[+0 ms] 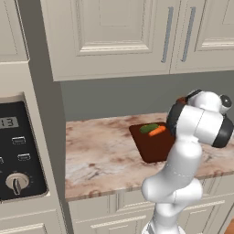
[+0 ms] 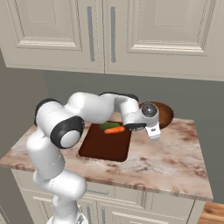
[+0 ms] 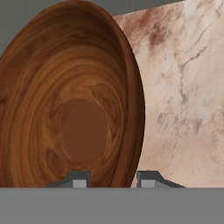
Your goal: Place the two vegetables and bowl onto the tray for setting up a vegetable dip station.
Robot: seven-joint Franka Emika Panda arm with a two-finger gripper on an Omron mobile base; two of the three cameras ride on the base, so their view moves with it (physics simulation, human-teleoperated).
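- The gripper [image 3: 111, 179] is clamping the bowl [image 3: 65, 100]; in the hand view its two fingertips [image 3: 78, 179] are sitting either side of the bowl's rim, one inside the hollow and one outside it.
- The bowl is tilting steeply on its edge in the hand view, its wood-grained inside facing the camera with the marbled counter [image 3: 183, 87] beside it.
- In the right base view the hand is reaching to the bowl [image 2: 162, 114], which is sitting toward the back edge of the counter [image 2: 166, 162], just beside the tray's far right corner, and is looking raised at the gripper side.
- The tray [image 2: 105, 144] is lying flat on the counter, between the bowl and the counter's left part, its long side running from front to back.
- The carrot [image 2: 114, 130] and the cucumber [image 2: 107, 125] are lying side by side, touching, at the tray's back edge, the cucumber behind the carrot.
- In the left base view the arm is covering the tray's right part [image 1: 151, 146]; the carrot [image 1: 157, 131] and cucumber [image 1: 148, 128] are showing at its back edge.
- Cabinets [image 2: 109, 35] are hanging above the counter.
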